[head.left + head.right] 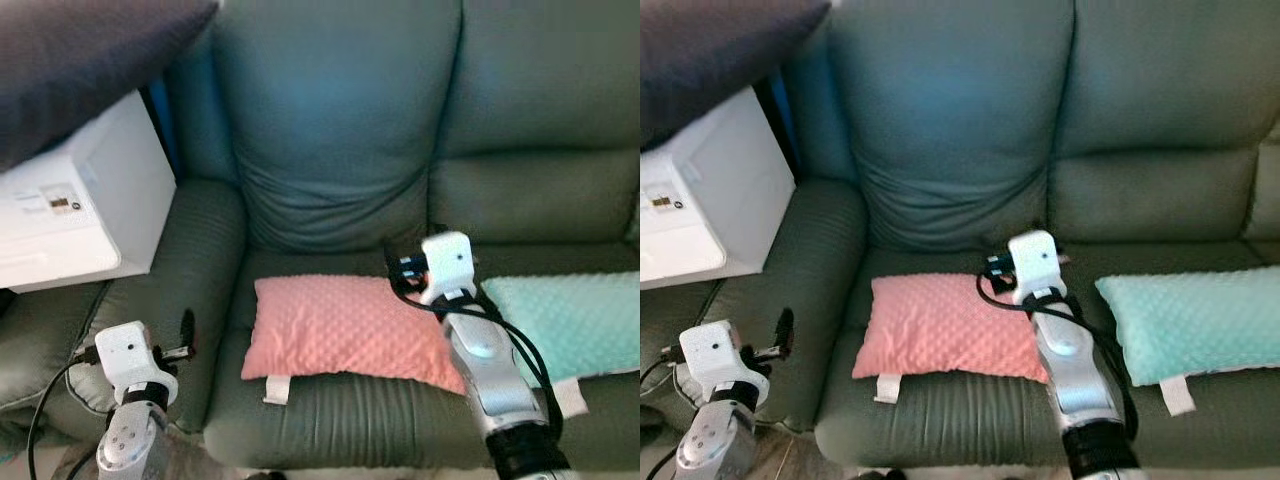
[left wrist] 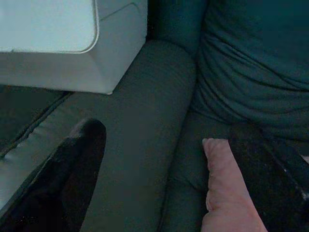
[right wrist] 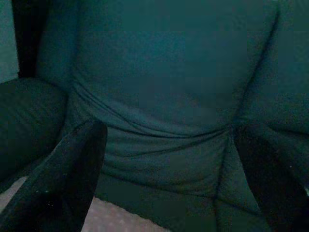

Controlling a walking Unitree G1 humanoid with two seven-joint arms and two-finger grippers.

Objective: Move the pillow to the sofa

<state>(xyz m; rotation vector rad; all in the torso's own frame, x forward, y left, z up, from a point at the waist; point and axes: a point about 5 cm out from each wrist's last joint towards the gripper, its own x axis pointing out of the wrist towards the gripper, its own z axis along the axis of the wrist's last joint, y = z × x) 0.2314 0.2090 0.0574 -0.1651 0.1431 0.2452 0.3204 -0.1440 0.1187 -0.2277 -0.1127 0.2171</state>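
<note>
A pink dotted pillow [image 1: 345, 330] lies flat on the left seat of the dark green sofa [image 1: 340, 140]. My right gripper [image 1: 402, 268] hovers over the pillow's far right edge, open and holding nothing. In the right wrist view its fingers [image 3: 72, 169] stand wide apart, facing the sofa back, with a strip of the pink pillow [image 3: 130, 220] below. My left gripper [image 1: 186, 335] is low beside the sofa's armrest [image 1: 195, 260], open and empty. In the left wrist view its fingers [image 2: 67, 179] frame the armrest and the pillow's [image 2: 224, 188] left end.
A teal dotted pillow [image 1: 570, 320] lies on the right seat. A white box-like appliance [image 1: 85, 205] stands left of the armrest, with a dark cushion [image 1: 80, 55] on top of it. A second grey seat [image 1: 40, 340] is at the far left.
</note>
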